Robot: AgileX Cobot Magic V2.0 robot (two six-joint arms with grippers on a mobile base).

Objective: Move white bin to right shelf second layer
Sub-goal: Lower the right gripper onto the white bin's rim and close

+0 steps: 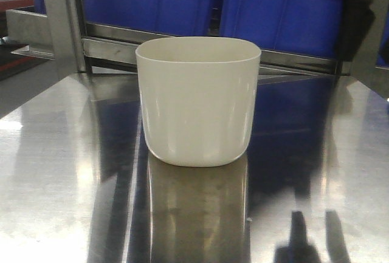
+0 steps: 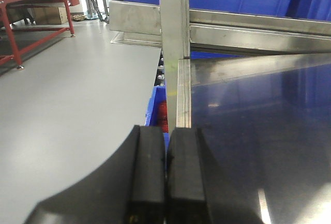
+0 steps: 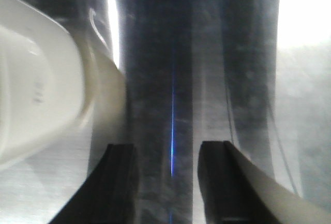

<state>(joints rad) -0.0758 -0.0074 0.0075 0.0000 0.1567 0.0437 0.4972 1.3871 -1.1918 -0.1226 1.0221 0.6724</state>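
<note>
**White bin upright on the steel worktop, both grippers clear of it**

Closest to the left wrist camera, the left gripper has its black fingers pressed flat together, with nothing between them. They sit over the left edge of the worktop. Their lower ends are cut off by the bottom of the picture.

In the right wrist view, the right gripper has its fingers spread, with only bare, streaky steel in the gap. This picture is blurred and glare whitens its upper corners. The white bin lies at the left of it, beside the left-hand finger and apart from it. Its far side runs out of the picture.

The front view shows the bin whole, standing square on the mirror-like worktop about midway across, with its reflection below it. Only a strip of the inside shows under the rim, so the bottom is hidden.

Just beyond the worktop's back edge runs a steel rail, with an upright post at its left. Two blue crates rest above it, their tops cut off.

Below the worktop edge, the left wrist view catches a corner of another blue crate with something red inside, too hidden to name. Further left are the grey floor and a red-framed table.
</note>
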